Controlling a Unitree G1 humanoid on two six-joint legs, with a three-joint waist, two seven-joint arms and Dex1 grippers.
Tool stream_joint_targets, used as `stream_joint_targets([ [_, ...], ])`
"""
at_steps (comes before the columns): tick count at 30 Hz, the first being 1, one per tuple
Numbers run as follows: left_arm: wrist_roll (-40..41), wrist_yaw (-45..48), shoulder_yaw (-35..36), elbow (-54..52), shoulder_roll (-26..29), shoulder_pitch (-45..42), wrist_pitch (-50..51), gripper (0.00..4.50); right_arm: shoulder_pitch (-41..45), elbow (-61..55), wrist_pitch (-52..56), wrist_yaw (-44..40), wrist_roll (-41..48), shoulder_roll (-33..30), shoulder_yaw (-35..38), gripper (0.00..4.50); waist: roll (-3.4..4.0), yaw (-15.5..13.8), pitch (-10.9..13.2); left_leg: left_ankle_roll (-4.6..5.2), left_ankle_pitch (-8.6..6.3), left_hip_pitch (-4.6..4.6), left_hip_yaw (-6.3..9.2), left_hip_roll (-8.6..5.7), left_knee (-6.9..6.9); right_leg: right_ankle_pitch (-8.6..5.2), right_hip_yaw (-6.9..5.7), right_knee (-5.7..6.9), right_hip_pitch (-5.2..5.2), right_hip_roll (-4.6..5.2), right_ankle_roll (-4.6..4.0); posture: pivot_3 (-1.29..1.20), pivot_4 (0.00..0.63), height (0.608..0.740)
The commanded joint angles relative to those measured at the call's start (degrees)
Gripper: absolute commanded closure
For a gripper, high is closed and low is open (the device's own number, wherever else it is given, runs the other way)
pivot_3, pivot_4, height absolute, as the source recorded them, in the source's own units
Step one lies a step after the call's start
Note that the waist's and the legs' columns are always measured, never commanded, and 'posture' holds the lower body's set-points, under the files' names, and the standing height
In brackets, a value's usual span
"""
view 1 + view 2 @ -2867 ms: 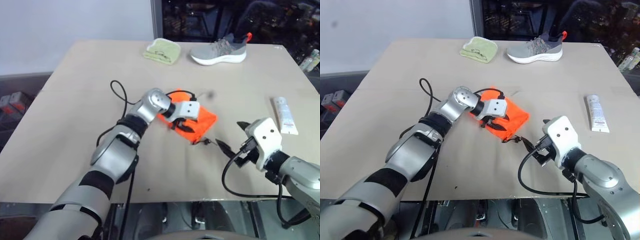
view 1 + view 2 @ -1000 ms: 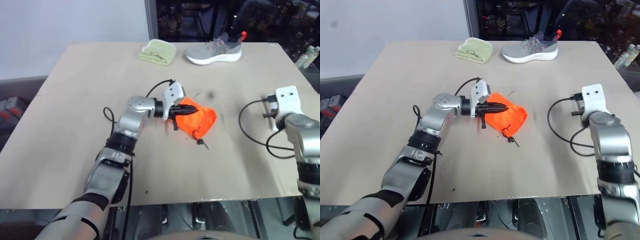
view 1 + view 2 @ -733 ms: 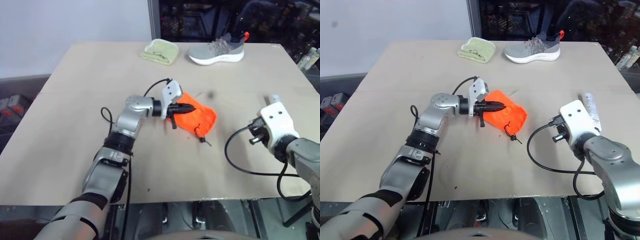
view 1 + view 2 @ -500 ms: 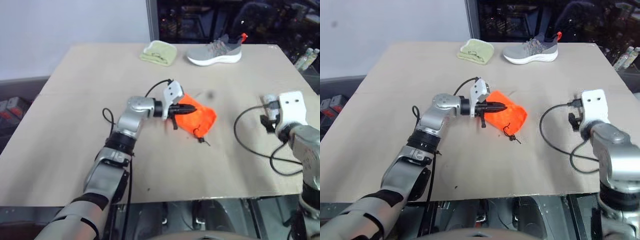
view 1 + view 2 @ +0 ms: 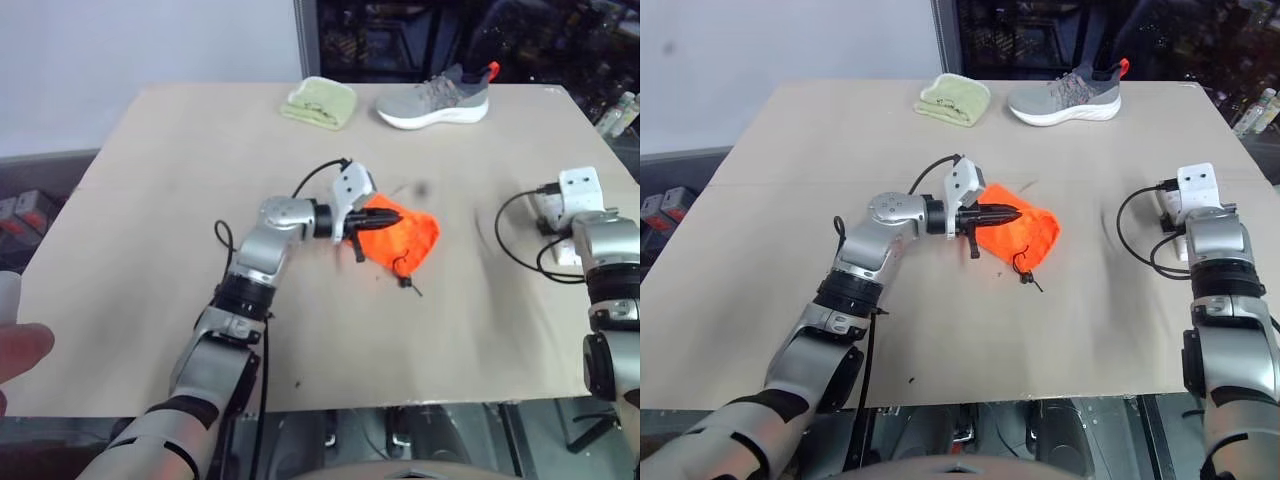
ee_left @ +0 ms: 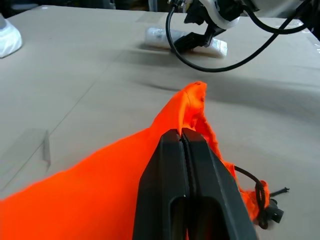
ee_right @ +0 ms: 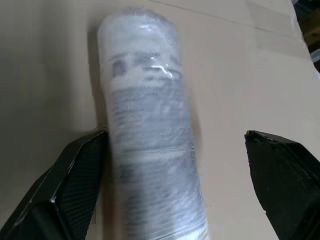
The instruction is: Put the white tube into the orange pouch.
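The right gripper stands wide open with nothing in it, one finger to each side of the white tube, which lies flat on the table close to its right edge. In the wrist view one finger looks to be just beside the tube's flank, while the other is well apart from it; whether the near one touches cannot be told.

The left gripper is shut on the orange pouch, its two fingers pressed together over a fold of fabric near the table's middle. The pouch's dark cord trails off the end that faces the near edge.

The step in hand looks like the pick-up of the tube: the pouch is held ready, the tube not yet grasped. The next move calls for centring the tube between the fingers and closing on it across its width. It is flat and probably slick, so it may slide rather than lift.

A pale green cloth and a grey shoe sit by the far edge, clear of the work.
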State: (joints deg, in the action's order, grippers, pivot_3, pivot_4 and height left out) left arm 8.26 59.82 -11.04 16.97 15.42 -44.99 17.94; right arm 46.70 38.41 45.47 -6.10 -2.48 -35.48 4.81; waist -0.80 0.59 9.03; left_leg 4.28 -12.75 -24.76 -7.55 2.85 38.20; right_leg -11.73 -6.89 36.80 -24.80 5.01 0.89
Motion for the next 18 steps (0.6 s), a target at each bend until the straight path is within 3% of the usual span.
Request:
stream_joint_targets([
  [1,1.5,-1.4,0.6,-3.9,-0.3,0.0,0.9,4.50,-1.4,-2.8,8.0,-1.4,-1.2,-2.1,-0.7,0.08,0.00,0.0,0.0,0.00,0.00,0.00,0.00,0.00,0.03,0.00,0.00,0.02,0.01,0.02,0.00,0.00,0.150,0.740],
  [5,1.9,-2.3,0.6,-4.7,-0.3,0.2,1.6,4.50,-3.9,-8.2,13.5,-5.1,0.6,-2.2,-0.4,0.08,0.01,0.0,0.0,0.00,0.00,0.00,0.13,0.03,0.06,0.01,0.02,0.03,0.08,0.04,-0.02,0.00,0.150,0.740],
  [6,2.0,-2.4,0.6,-4.8,-0.3,0.3,1.7,4.50,-4.4,-7.9,13.8,-5.8,1.1,-2.1,0.2,0.31,0.01,0.0,0.0,0.00,0.00,0.00,0.13,0.03,0.06,0.03,0.02,0.03,0.08,0.03,-0.04,0.00,0.150,0.740],
  [9,2.2,-2.6,0.3,-5.1,-0.2,0.4,2.0,4.50,-5.3,-7.9,14.3,-7.0,2.8,-1.6,2.4,1.24,0.01,0.0,0.0,0.00,0.00,0.02,0.12,0.06,0.06,0.11,-0.03,0.03,0.08,-0.01,-0.19,0.00,0.150,0.740],
  [13,2.4,-2.6,0.4,-4.6,-0.1,0.3,1.9,4.50,-6.8,-12.6,13.9,-8.1,4.1,-1.3,3.3,3.36,0.01,-0.2,0.0,0.00,0.00,0.00,0.12,0.05,0.06,0.11,-0.10,0.01,0.08,-0.01,-0.18,0.00,0.150,0.740],
  [16,2.4,-2.6,0.4,-4.3,-0.1,0.2,1.9,4.50,-8.5,-17.4,14.5,-8.4,4.6,-1.2,4.0,4.44,-0.01,0.1,0.0,0.01,0.00,0.00,0.11,0.05,0.08,0.09,-0.08,0.01,0.09,-0.01,-0.14,0.00,0.150,0.740],
  [18,2.4,-2.6,0.4,-4.1,-0.1,0.1,1.9,4.50,-9.5,-20.7,15.5,-8.6,5.0,-1.1,4.5,4.48,-0.01,0.1,0.0,0.00,0.00,0.02,0.10,0.06,0.08,0.01,-0.07,0.02,0.08,-0.01,-0.01,0.00,0.150,0.740],
])
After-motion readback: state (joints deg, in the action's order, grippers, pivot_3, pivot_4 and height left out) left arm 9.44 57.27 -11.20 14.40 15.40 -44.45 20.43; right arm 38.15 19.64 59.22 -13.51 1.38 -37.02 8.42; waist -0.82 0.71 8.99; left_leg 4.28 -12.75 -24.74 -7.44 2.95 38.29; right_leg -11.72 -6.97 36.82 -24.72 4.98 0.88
